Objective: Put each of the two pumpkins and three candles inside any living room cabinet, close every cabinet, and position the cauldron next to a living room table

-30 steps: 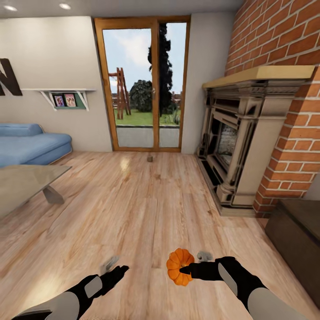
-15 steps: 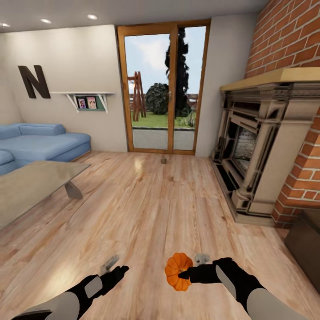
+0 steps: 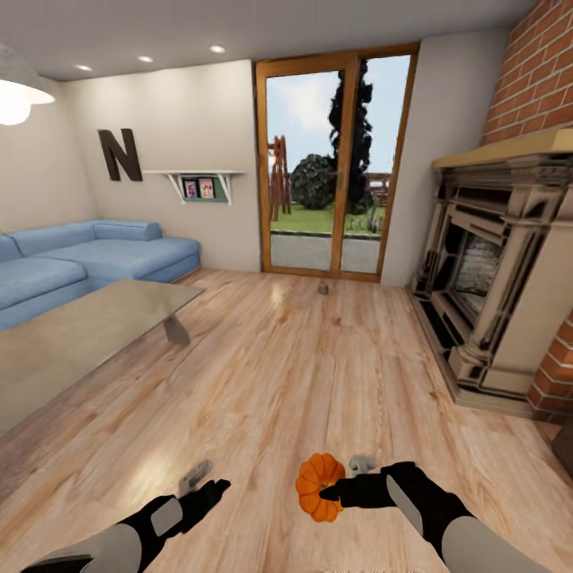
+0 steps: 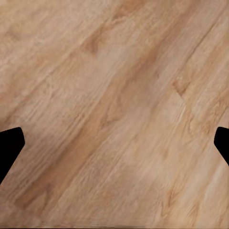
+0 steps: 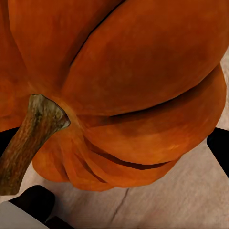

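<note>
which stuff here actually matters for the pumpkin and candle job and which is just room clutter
Job things:
- pumpkin, held in the right gripper
- small grey-tan object on the floor by the glass door, probably a candle
- glass-topped coffee table
- left gripper, open and empty

Just there:
- blue sofa
- fireplace
- wall shelf
- letter N

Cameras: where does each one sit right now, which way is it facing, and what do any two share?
Head view: high on the robot, facing forward-down over the plank floor toward the glass door; both arms show, right gripper holding a pumpkin.
Left wrist view: on the left arm, facing the floor; dark fingertips at the edges.
Right wrist view: on the right arm, close on the pumpkin.
Shared: head and right wrist views both show the pumpkin.
</note>
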### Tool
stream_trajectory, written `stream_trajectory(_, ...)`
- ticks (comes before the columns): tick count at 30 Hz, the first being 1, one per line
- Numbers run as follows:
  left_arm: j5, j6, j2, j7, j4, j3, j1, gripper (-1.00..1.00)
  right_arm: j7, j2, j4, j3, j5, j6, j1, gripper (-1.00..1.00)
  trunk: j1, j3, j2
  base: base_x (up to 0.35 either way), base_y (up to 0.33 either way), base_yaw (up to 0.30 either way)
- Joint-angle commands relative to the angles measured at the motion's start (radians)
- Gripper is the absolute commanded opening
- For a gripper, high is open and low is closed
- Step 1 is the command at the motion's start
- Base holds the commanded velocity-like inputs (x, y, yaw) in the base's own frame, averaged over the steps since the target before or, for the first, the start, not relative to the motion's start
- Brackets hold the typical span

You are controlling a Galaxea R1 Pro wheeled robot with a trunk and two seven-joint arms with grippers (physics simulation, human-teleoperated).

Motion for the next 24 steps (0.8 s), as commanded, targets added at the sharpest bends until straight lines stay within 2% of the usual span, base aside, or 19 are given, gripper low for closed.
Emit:
stream_trajectory(1, 0.0, 0.006, 0.0, -0.002, 0.002, 0.008, 0.0, 1.0, -0.003, -0.001, -0.002, 0.005, -0.008, 0.005, 0.0, -1.0, -0.001, 0.0, 0.0, -0.246, 0.166, 0.222)
stream_trajectory(8, 0.0, 0.003, 0.0, -0.003, 0.008, 0.008, 0.0, 1.0, -0.004, -0.001, 0.005, 0.007, -0.008, 0.004, 0.002, -1.0, -0.001, 0.006, 0.0, -0.249, 0.167, 0.239)
stream_trajectory(10, 0.0, -0.018, 0.0, -0.003, 0.008, 0.008, 0.0, 1.0, -0.005, -0.001, 0.006, 0.006, -0.008, 0.004, 0.002, -1.0, -0.001, 0.008, 0.0, -0.204, 0.151, 0.25)
stream_trajectory(12, 0.0, -0.064, -0.002, -0.003, 0.009, 0.008, 0.0, 1.0, -0.006, -0.001, 0.008, 0.006, -0.008, 0.003, 0.002, -1.0, -0.001, 0.009, 0.0, -0.072, 0.056, 0.257)
stream_trajectory(14, 0.0, -0.074, -0.004, -0.003, 0.013, 0.008, 0.0, 1.0, -0.006, -0.001, 0.008, 0.006, -0.008, 0.003, 0.002, -1.0, -0.001, 0.011, 0.0, -0.032, 0.025, 0.262)
stream_trajectory(24, 0.0, -0.084, -0.022, -0.003, 0.032, 0.009, 0.0, 1.0, -0.006, -0.001, 0.009, 0.006, -0.008, 0.003, 0.002, -1.0, -0.001, 0.016, 0.0, -0.004, 0.003, 0.266)
